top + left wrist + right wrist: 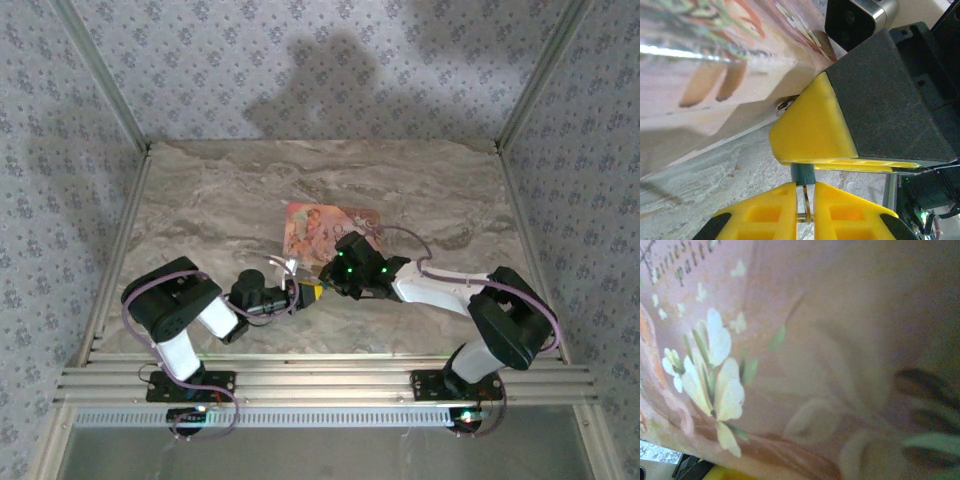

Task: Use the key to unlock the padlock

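The blue padlock [802, 173] is mostly hidden: a short blue stub pokes out from under the right gripper's yellow finger [810, 130], which is closed over it. Directly below, my left gripper [805, 189] is part open around the thin metal key [805, 202], whose tip meets the blue stub; a key ring sits between the pads. From above, the left gripper [300, 296] and right gripper [328, 280] meet tip to tip just in front of the pink box [330, 228]. A small pale metal bit [785, 104] shows beside the right finger.
The pink illustrated box [790, 340] lies flat on the marble table [200, 200], right behind both grippers and very close under the right wrist camera. Aluminium frame rails [320, 382] run along the near edge; patterned walls enclose the table.
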`<state>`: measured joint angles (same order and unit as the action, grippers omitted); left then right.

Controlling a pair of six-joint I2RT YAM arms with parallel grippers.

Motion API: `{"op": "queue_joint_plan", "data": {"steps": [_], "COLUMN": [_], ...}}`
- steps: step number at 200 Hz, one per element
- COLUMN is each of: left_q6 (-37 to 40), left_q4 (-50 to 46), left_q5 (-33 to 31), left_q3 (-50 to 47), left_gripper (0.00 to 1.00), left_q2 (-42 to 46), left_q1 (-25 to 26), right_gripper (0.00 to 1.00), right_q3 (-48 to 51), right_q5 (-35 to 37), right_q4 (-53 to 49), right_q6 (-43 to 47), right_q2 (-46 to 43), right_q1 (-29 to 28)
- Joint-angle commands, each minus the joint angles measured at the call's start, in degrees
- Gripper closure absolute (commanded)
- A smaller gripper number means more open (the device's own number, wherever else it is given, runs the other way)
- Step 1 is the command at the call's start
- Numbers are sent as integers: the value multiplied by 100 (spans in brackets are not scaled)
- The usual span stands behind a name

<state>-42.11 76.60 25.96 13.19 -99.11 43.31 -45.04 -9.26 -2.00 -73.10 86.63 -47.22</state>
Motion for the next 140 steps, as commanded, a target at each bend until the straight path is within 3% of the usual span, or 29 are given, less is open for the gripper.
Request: {"op": "queue_joint_plan", "data": {"steps": [1, 46, 75, 95, 107, 128, 140], "left_q6": [43, 62, 163, 470, 1060, 2668, 3188], "left_q4": [4, -55, -207, -462, -965, -2714, -3014], "left_q5": [86, 59, 35, -181, -717, -2698, -3486], "left_q3": [-35, -31, -42, -42, -30, 319, 456], "left_gripper": [82, 81, 100, 100, 100, 100, 100], "left_q2": [-73, -25, 74, 236, 489, 1066, 1105], "left_q1": [140, 166, 201, 362, 685, 1884, 2248], "right_gripper": [100, 100, 100, 100, 100, 100, 100], "right_q3": [-90, -82, -109, -146, -160, -172, -157], "right_q5": [-243, -235, -243, -256, -261, -270, -279], "right_q4": [285, 279, 286, 267, 252, 179, 113], "right_q6": [-302, -301, -313, -310, -317, -314, -313], "right_q2": [-28, -23, -24, -30, -32, -19, -22], "right_q1": [16, 14, 11, 3, 2, -7, -28]}}
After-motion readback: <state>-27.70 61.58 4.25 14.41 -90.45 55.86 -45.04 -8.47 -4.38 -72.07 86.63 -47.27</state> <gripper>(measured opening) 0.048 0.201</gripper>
